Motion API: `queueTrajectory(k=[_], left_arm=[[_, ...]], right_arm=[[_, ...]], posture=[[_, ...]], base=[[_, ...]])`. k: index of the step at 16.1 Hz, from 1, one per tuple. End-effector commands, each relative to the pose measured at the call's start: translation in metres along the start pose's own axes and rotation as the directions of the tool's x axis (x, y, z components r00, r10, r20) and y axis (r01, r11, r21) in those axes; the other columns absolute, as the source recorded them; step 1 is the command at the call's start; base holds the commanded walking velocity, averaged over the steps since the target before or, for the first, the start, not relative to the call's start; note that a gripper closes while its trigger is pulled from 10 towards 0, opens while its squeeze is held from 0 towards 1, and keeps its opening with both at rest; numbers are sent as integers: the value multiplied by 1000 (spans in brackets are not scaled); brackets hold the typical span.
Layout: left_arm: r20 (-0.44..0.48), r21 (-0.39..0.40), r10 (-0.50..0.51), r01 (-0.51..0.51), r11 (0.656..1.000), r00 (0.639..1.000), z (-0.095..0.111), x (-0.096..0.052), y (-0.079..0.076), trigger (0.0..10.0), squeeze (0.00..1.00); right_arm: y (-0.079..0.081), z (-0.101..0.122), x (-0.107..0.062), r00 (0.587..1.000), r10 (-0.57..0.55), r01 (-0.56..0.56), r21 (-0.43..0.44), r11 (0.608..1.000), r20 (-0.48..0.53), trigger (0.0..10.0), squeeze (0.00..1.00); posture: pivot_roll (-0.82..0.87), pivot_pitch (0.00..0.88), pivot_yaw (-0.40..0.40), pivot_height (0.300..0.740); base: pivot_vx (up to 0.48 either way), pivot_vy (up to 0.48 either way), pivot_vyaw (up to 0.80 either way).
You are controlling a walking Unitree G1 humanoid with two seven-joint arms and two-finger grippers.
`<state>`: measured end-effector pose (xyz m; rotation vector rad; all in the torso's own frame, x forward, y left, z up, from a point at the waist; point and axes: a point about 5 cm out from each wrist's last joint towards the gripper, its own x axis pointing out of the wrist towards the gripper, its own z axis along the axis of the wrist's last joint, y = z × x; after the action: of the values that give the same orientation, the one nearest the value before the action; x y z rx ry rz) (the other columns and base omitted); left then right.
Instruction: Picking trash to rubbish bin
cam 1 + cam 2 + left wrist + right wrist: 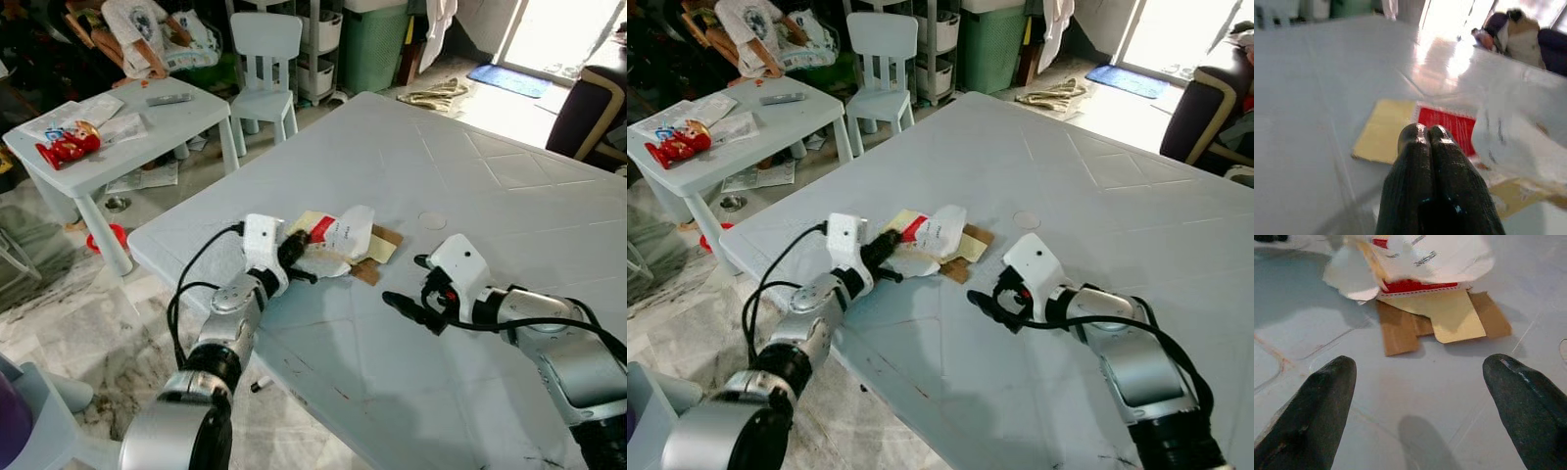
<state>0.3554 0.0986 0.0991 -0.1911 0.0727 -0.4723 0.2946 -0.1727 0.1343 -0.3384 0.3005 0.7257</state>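
Trash [338, 243], crumpled white wrapper, yellow-brown card

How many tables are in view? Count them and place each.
2. The large white table stands right before the robot, carrying the trash pile. The small white table stands beyond it, to the robot's left.

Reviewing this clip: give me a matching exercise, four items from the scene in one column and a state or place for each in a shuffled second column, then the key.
Items:
1. left claw
2. right claw
3. trash pile
4. red snack packet

States or places:
A. fingers spread wide, short of the trash
B. on the small side table
C. fingers pressed together, at the edge of the trash
D. paper and cardboard on the big white table

Pairs: 1-C, 2-A, 3-D, 4-B
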Motion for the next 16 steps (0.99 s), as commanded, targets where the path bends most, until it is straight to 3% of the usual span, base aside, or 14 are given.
queueTrajectory(k=[1,6,7,8,9,10,13,14,15,16], left_arm=[[54,10,17,-17,1000,998,7,-2,1,0,0],[187,-4,104,-105,994,977,25,-21,15,0,0],[207,4,115,-118,993,972,30,-26,17,0,0],[227,11,126,-132,991,966,34,-32,17,0,0],[238,20,129,-138,990,963,37,-36,17,0,0],[243,37,125,-138,990,962,40,-43,16,0,0],[213,67,84,-101,993,973,37,-45,13,0,0],[193,100,56,-76,992,980,37,-43,8,3490,0],[169,135,12,-35,990,986,38,-38,1,10000,0],[149,148,-43,21,989,988,41,-31,-8,10000,86]], right_arm=[[-4,3,3,1000,-21,21,-13,1000,10,10000,988],[-12,7,10,995,-88,89,-18,996,44,10000,914],[-14,7,12,993,-107,108,-21,994,55,10000,725],[-17,10,14,989,-128,131,-28,991,79,10000,369],[-18,14,16,985,-142,145,-25,989,101,10000,369],[-20,18,19,979,-161,164,-20,986,123,10000,212],[-21,20,24,975,-176,181,-23,983,135,10000,196],[-21,20,25,975,-174,179,-25,983,136,10000,192],[-22,18,25,976,-173,178,-28,984,134,10000,196],[-23,14,23,976,-175,181,-30,983,127,10000,227]], posture=[[-9,48,-53,740],[30,48,-58,740],[41,49,-59,740],[60,49,-60,740],[67,49,-61,740],[85,49,-61,740],[91,48,-61,740],[90,48,-60,740],[83,47,-56,740],[76,46,-51,740]], base=[[0,0,0],[0,0,0],[0,0,0],[0,0,0],[0,0,0],[0,0,0],[0,0,0],[0,0,0],[0,0,0],[0,0,0]])
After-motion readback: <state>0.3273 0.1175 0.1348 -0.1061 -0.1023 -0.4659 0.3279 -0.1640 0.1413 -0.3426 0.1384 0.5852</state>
